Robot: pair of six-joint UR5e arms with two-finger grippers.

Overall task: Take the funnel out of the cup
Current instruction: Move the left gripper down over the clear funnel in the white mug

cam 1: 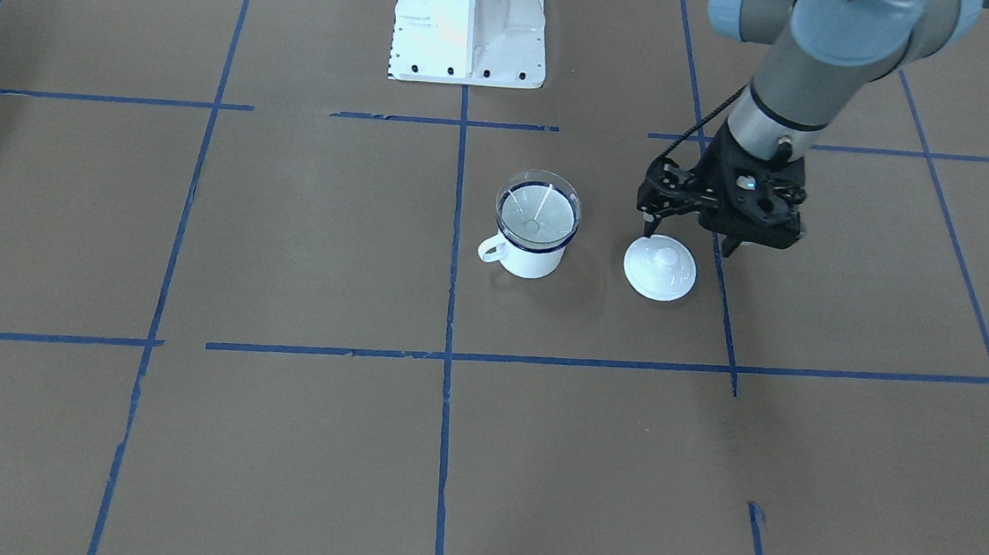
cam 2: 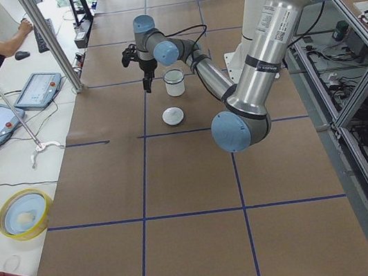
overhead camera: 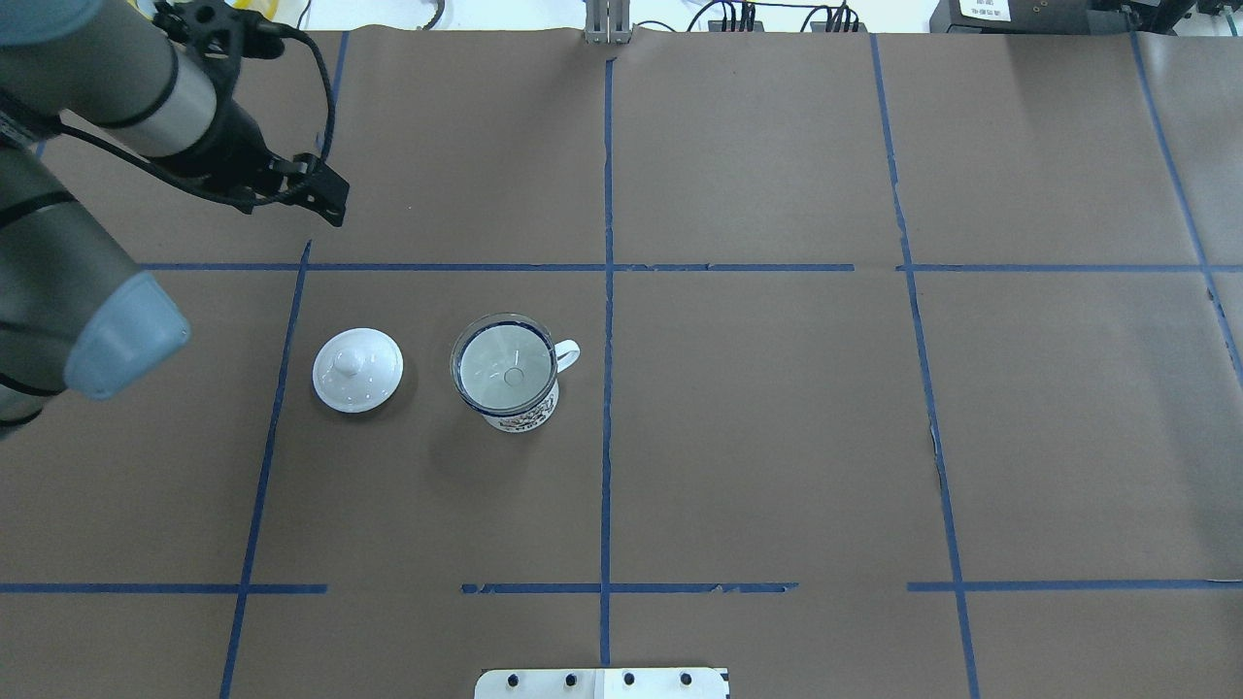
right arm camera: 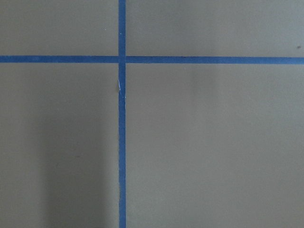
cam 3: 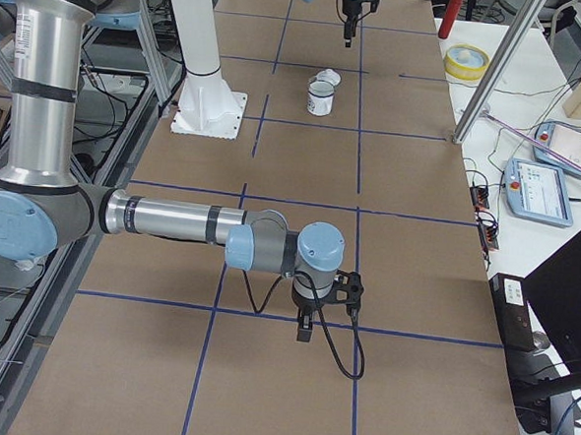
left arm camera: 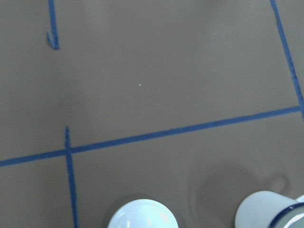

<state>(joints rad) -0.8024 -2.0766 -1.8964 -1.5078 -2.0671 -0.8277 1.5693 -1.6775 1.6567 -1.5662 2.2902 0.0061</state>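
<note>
Risk: cup [overhead camera: 520, 416] tipped if funnel [overhead camera: 505, 367] is dragged sideways.
Left gripper [cam 1: 688, 238]: jaws spread, near lid [overhead camera: 357, 369] at cup's nine o'clock overhead.
Right gripper [cam 3: 305, 327]: jaws spread.

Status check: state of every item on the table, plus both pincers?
funnel: upright, seated in the cup's mouth.
cup: upright on the table, nothing gripping it.
lid: flat on the table, knob up, beside the cup, not touching.
left pincer: raised near the lid, holding nothing; open.
right pincer: far from the cup; open.
</note>
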